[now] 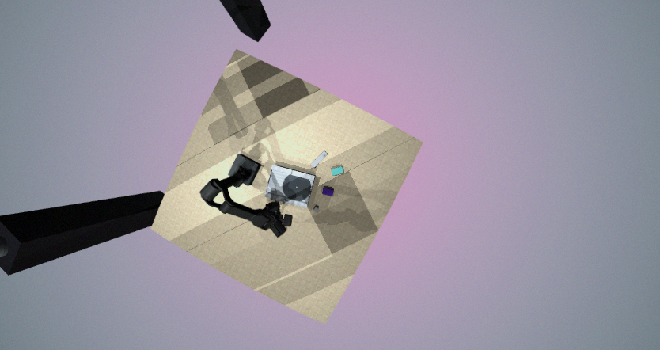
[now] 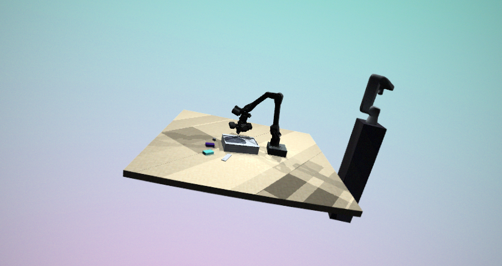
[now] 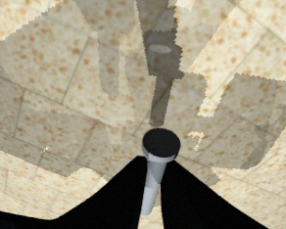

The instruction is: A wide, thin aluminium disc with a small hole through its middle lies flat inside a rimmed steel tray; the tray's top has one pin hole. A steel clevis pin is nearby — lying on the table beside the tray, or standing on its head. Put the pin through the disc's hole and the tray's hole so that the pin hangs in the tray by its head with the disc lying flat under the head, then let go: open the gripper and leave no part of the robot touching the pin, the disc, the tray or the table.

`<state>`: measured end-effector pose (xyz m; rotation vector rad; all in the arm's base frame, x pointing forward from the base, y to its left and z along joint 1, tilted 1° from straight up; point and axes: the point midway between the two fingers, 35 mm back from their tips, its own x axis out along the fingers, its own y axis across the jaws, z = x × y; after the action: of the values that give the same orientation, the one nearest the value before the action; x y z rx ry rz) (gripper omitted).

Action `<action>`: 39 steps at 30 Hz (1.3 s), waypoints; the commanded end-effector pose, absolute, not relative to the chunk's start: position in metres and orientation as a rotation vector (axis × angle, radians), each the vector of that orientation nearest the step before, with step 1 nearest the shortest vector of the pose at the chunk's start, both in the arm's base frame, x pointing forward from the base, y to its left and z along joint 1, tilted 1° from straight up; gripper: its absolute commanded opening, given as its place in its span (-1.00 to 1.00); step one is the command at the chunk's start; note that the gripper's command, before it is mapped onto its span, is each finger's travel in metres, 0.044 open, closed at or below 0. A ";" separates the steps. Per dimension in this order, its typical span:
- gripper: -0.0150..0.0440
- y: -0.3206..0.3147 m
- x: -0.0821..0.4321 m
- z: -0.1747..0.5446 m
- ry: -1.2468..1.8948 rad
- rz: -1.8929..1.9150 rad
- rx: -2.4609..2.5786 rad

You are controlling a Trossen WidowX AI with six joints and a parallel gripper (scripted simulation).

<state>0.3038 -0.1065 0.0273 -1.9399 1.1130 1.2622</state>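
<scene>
While the arm (image 1: pixel 240 210) (image 2: pixel 276 114) rises from its base (image 1: pixel 236 161) (image 2: pixel 280 153), bends high at the elbow and reaches down beyond the steel tray (image 1: pixel 277 176) (image 2: pixel 242 149), its wrist sits near the tray's long edge, well inside the edges of the counter (image 1: pixel 300 273) (image 2: pixel 175 162). Fingers (image 2: pixel 238 131) point down, drawn narrow and closed on the clevis pin (image 3: pixel 155 176); head above the tips, shank between them. Pin is outside the tray; contact with the counter cannot be told. Disc (image 1: pixel 295 187) (image 2: pixel 234 139) lies flat in the tray, toward the end away from the base. Off that end: purple block (image 1: pixel 328 191) (image 2: pixel 209 144), teal block (image 1: pixel 337 170) (image 2: pixel 207 152), small grey piece (image 1: pixel 316 207) (image 2: pixel 214 139); pale strip (image 1: pixel 319 158) (image 2: pixel 226 157) near the corner. Open counter extends on the wrist's side, away from the tray.
</scene>
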 end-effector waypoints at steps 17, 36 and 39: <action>-0.49 -0.095 0.308 0.061 1.153 1.141 -1.812; -0.49 -0.057 0.318 0.066 1.270 0.779 -1.327; -0.49 -0.051 0.319 0.066 1.285 0.726 -1.248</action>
<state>0.3169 -0.0559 0.0647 -1.3064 1.2798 0.7647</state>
